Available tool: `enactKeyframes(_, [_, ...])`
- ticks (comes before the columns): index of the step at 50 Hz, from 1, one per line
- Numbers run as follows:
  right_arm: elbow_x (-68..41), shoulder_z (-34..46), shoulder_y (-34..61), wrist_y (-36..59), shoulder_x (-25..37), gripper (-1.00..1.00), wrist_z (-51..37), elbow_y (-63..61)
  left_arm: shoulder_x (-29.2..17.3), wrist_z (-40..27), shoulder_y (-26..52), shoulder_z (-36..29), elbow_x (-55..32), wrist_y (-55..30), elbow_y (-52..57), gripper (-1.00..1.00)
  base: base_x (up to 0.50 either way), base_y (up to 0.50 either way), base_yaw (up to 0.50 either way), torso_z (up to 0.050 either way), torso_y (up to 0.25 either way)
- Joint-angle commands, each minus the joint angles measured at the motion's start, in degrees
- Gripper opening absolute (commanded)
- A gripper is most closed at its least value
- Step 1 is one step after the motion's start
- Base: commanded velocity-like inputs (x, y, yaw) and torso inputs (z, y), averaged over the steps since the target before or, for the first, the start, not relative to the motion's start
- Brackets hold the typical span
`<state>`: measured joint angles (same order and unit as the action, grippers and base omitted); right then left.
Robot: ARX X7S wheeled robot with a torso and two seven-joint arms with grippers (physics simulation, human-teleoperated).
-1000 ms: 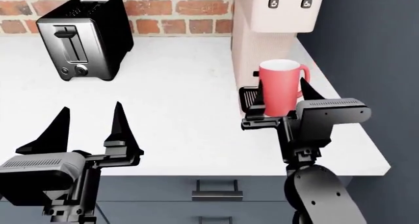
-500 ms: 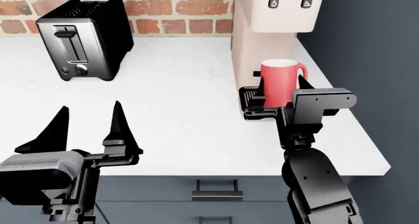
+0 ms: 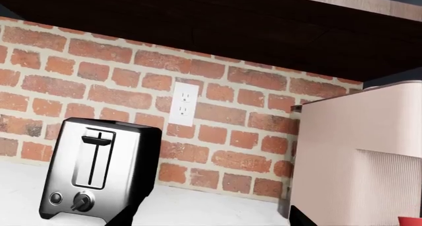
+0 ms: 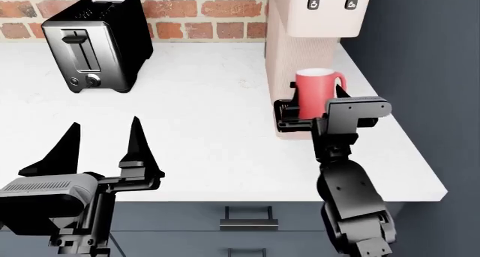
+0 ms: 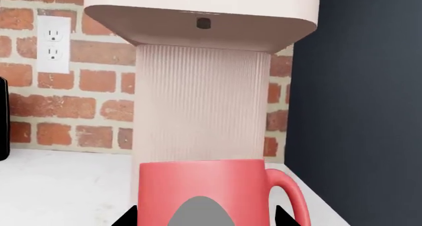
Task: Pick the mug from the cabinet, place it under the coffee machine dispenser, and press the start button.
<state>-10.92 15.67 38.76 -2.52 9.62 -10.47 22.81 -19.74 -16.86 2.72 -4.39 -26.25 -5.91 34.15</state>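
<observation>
The coral-red mug [image 4: 315,93] stands upright in front of the pale pinkish-beige coffee machine [image 4: 300,49], over its black drip tray [image 4: 284,115]. My right gripper [image 4: 318,97] is shut on the mug, one black finger on each side, the handle [image 4: 341,82] pointing right. In the right wrist view the mug [image 5: 204,191] fills the bottom, below the overhanging dispenser head [image 5: 201,25]. Two buttons [image 4: 331,3] sit on the machine's front. My left gripper [image 4: 101,147] is open and empty, low at the counter's front left.
A black-and-chrome toaster [image 4: 94,43] stands at the back left by the brick wall; it also shows in the left wrist view [image 3: 99,171]. The white counter [image 4: 202,116] ends at a dark wall on the right. Drawer handles [image 4: 248,217] show below the front edge.
My right gripper has carried the mug away from me and slightly left, in toward the coffee machine and over the drip tray. The left arm has not moved.
</observation>
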Motion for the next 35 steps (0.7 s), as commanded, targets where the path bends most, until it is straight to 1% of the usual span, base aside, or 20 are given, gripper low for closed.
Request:
enactKeyframes(1, [0.6, 0.5, 3.3, -1.5, -1.2, -1.0, 2.4, 6.4, -0.1, -0.1, -0.1, -0.2, 0.0, 0.2, -0.2, 1.0, 0.0, 0.0, 0.0, 0.0, 0.0])
enactKeyframes(22, [-0.2, 1.5, 8.2, -2.0, -2.0, -1.0, 4.2, 13.8, -0.7, -0.7, 0.3, 0.0, -0.9, -0.1, 0.4, 1.0, 0.0, 0.0, 0.0, 0.0, 0.0])
enactKeyframes(35, [-1.2, 1.6, 9.2, -2.5, -2.6, -1.0, 5.0, 17.4, -0.9, -0.8, 0.1, -0.3, -0.8, 0.2, 0.3, 1.0, 0.01, 0.0, 0.0, 0.0, 0.0])
